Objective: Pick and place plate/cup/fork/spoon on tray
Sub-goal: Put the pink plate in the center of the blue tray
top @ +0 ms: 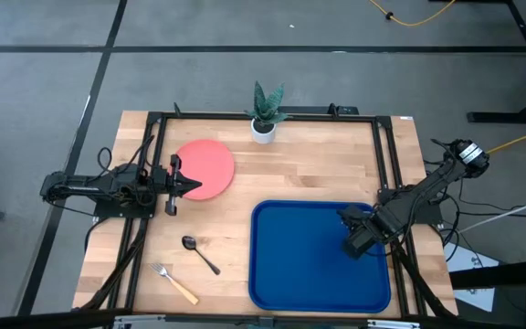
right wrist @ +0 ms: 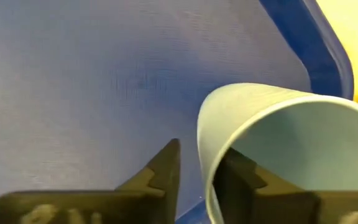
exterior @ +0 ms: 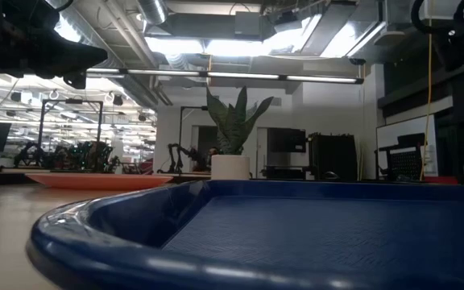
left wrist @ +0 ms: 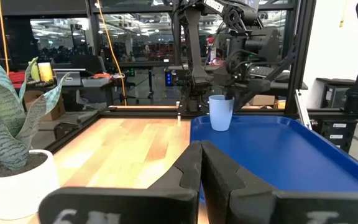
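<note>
The right end effector (right wrist: 194, 171) straddles the rim of the light-blue cup (right wrist: 278, 149), which stands upright on the blue tray (top: 299, 265); its fingers sit loosely, one inside, one outside. The left end effector (top: 193, 186), clenched empty, hovers at the pink plate (top: 206, 164). Spoon (top: 199, 252) and fork (top: 173, 282) lie on the table (top: 327, 155).

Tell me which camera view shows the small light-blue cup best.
The left wrist view: the small light-blue cup stands upright on the deep-blue rectangular tray. The right wrist view crops it to the rim; the high view hides it under the right gripper; the low view misses it.
</note>
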Robot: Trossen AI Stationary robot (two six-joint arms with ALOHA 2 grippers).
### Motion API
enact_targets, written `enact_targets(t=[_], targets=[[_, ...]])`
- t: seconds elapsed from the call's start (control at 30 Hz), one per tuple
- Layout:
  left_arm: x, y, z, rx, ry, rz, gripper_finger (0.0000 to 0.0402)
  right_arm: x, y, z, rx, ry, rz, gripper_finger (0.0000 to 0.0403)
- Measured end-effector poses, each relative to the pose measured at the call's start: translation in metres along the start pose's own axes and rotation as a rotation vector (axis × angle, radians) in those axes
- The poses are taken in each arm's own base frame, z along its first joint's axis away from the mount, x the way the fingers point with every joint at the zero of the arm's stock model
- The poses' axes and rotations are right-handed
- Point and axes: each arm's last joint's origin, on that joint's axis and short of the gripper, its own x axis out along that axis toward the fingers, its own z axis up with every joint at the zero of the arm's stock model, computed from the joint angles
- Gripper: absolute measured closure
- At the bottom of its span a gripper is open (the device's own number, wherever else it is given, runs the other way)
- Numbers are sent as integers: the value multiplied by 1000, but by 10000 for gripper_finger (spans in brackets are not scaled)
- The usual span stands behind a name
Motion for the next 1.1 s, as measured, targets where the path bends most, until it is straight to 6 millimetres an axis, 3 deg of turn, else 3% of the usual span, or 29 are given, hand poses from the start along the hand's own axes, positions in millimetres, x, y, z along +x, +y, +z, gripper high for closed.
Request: enact_targets(t=[0.23, 0.37, 0.67, 0.93, 1.1], targets=[[0, 0, 0, 0, 0, 0, 401, -2, 0, 0, 2, 0, 0, 241], [0, 0, 0, 0, 0, 0, 401, -21, 4, 2, 5, -4, 15, 222], [0, 0, 0, 0, 1, 0, 401, -73, 10, 6, -4, -40, 56, 220], [0, -1, -8, -84, 80, -46, 401, -76, 26, 12, -76, -164, 201, 220], [0, -1, -11, -150, 117, -39, 401, -79, 30, 25, -161, -436, 169, 220]])
